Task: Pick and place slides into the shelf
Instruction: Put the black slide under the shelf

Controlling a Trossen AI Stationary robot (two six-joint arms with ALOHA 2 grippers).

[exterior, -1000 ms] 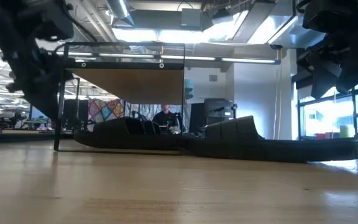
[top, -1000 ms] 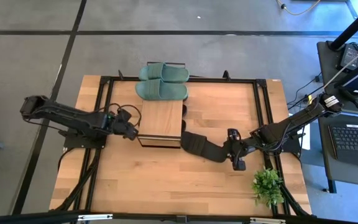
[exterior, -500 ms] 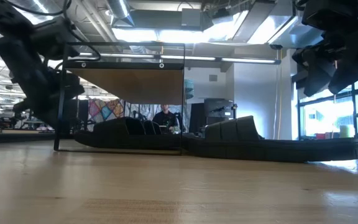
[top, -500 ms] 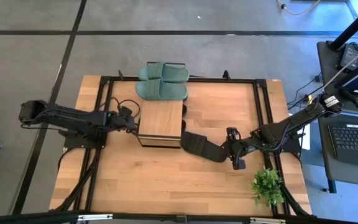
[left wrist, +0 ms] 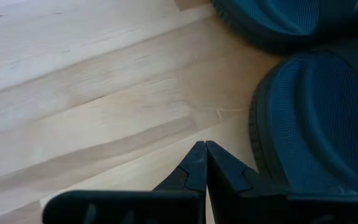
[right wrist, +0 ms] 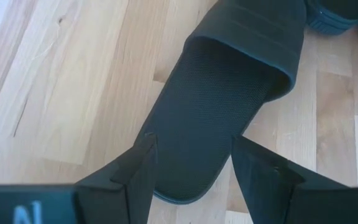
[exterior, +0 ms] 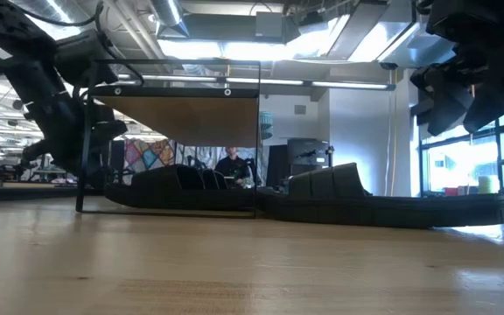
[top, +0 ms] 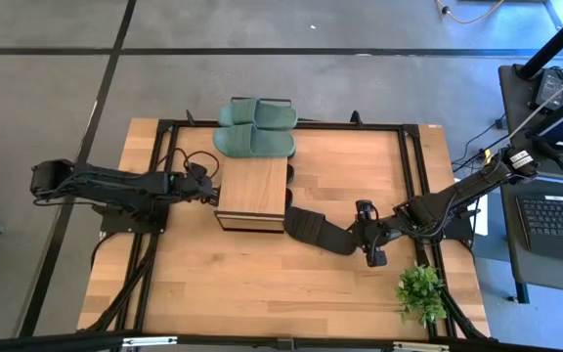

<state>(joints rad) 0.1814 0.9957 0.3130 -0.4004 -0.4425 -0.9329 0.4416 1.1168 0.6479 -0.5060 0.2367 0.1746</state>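
The left gripper (top: 209, 186), pinched shut, had moved up beside the shelf (top: 252, 191), while the right gripper (right wrist: 191, 163) stayed part open above a black slide (right wrist: 219, 106).

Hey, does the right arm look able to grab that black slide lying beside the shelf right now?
Probably yes. The right gripper already hovers above the heel of the black slide with its fingers open, and nothing lies between them.

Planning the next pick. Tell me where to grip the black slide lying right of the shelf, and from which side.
Probably grip the black slide across its heel end, the right gripper coming from the heel side. It lies flat, sole down, strap end toward the shelf, so the open footbed is the free part. The right gripper's fingers are still above the heel, open.
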